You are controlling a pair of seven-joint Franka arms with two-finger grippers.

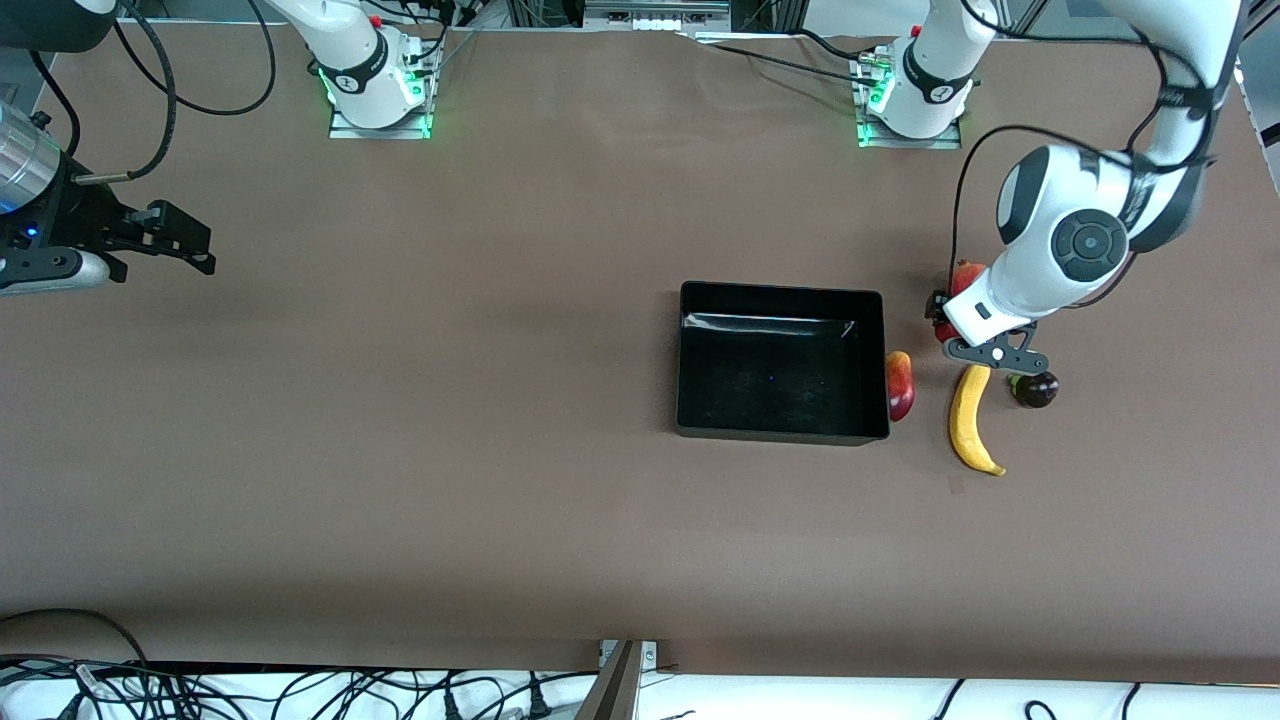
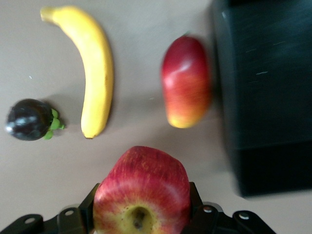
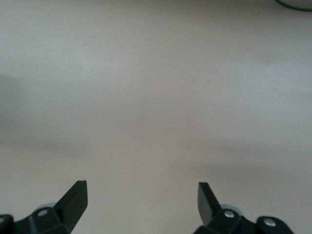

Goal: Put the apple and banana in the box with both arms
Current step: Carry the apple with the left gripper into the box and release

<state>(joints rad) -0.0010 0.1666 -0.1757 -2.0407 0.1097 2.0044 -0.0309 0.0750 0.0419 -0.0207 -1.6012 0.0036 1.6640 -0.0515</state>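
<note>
My left gripper point(image 1: 942, 322) is shut on the red and yellow apple point(image 2: 141, 195), its fingers point(image 2: 197, 195) pressed on both sides, low over the table toward the left arm's end of the black box point(image 1: 780, 290). In the front view the wrist hides most of the apple. The yellow banana point(image 1: 968, 420) lies on the table nearer the front camera than that gripper, and it also shows in the left wrist view point(image 2: 95, 68). The box shows in the left wrist view point(image 2: 263, 97) too. My right gripper point(image 1: 190, 250) is open and empty point(image 3: 142, 195) over bare table at the right arm's end.
A red-and-yellow mango point(image 1: 900, 385) lies against the box's outer wall, between box and banana; it shows in the left wrist view point(image 2: 186, 83). A small dark round fruit point(image 1: 1035, 390) sits beside the banana. A red fruit point(image 1: 965, 272) is partly hidden by the left wrist.
</note>
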